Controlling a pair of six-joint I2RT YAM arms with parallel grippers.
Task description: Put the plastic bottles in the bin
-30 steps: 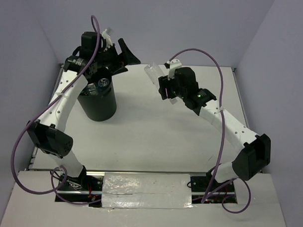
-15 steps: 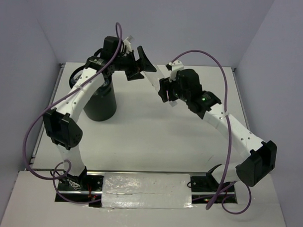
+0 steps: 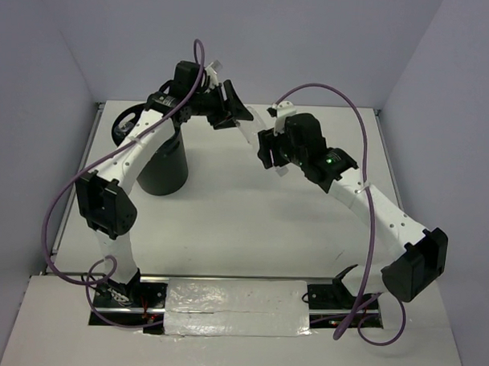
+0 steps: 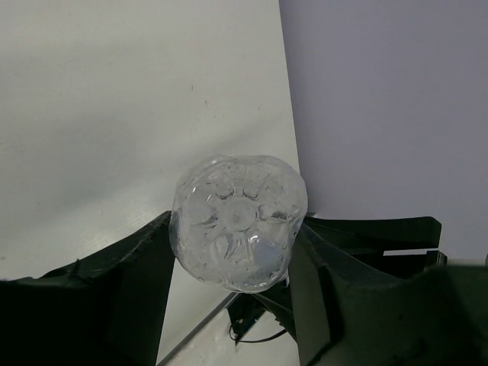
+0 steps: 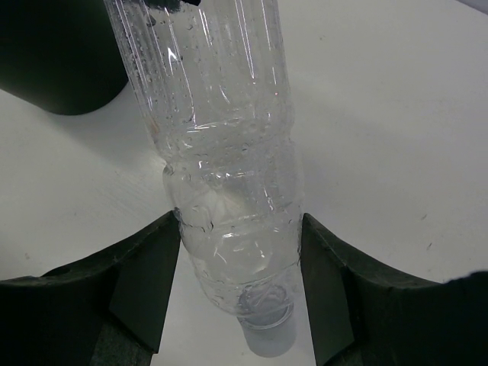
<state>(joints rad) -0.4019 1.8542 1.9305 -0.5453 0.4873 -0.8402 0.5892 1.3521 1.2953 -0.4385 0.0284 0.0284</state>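
Right end effector (image 5: 238, 223) clamps the plastic bottle (image 5: 213, 114); left end effector (image 4: 235, 229) seemingly grips its base.

Right gripper (image 5: 240, 229): black fingers (image 5: 145, 282). Btwn them the bottle (image 5: 221, 137) is clear, ribbed, droplet-speckled, w/ a whitish cap (image 5: 264, 339). Left gripper (image 4: 232, 229) is black too, and the bottle base there shows a clear petal pattern. Ahead-left of right gripper, black bin (image 5: 53, 53). Table (image 5: 381, 114) white. Arms (image 3: 133, 151) white w/ black joints, cables (image 3: 359, 227) purple, green LED (image 3: 331, 160) on right arm.
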